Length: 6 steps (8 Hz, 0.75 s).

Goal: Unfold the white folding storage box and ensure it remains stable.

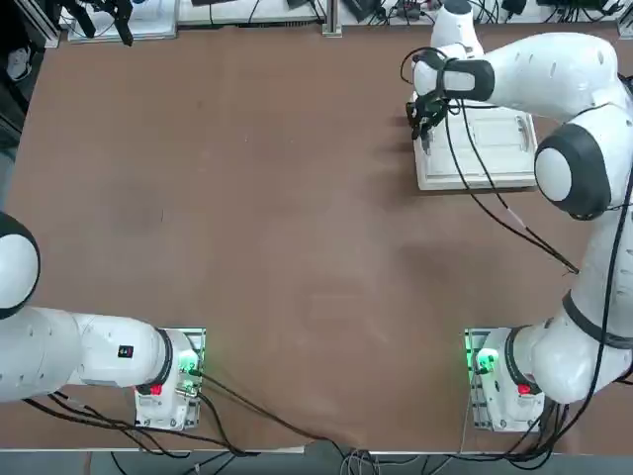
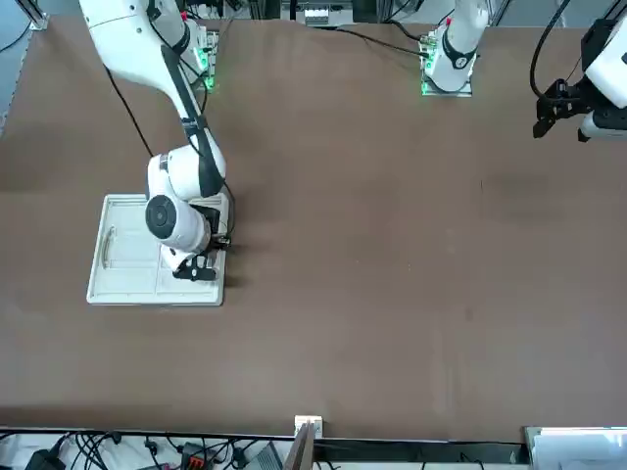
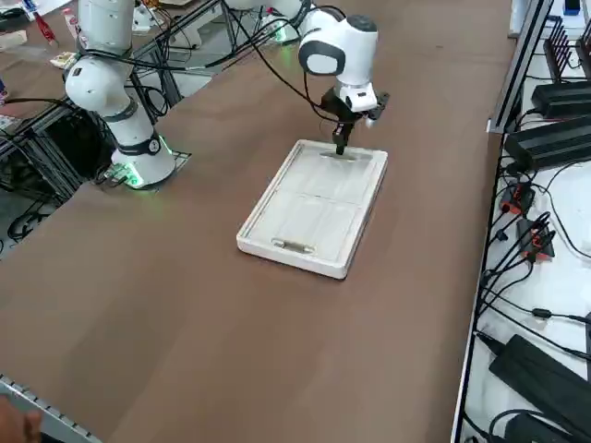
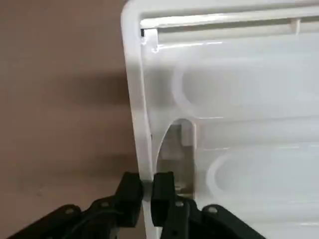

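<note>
Gripping the rim by 1 handle cut-out with my right gripper (image 4: 147,191), I should next lift the folded storage box (image 3: 319,208) open

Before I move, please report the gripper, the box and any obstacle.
Right gripper closed on box rim, beside handle hole. Box folded flat on table. Arm cables pass above box.

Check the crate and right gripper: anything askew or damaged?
Nothing stands out. The white storage box lies folded flat on the table, with no visible damage. The right gripper is at its rim beside an oval handle cut-out, a finger on either side of the rim.
</note>
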Each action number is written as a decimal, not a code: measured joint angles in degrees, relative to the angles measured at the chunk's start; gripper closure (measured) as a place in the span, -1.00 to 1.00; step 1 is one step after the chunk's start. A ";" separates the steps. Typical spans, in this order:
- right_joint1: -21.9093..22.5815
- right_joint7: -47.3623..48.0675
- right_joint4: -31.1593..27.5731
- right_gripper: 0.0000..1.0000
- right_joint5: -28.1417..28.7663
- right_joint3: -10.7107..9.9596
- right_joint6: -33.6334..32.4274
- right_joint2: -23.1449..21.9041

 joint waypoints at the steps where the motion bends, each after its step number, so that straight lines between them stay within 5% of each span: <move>1: 1.03 4.30 0.08 0.72 -4.43 0.25 0.00 -0.02; 3: 2.94 10.77 0.93 0.72 -11.79 0.52 -1.77 -0.04; 6: 3.49 11.68 8.04 0.72 -14.39 0.48 -11.22 -0.22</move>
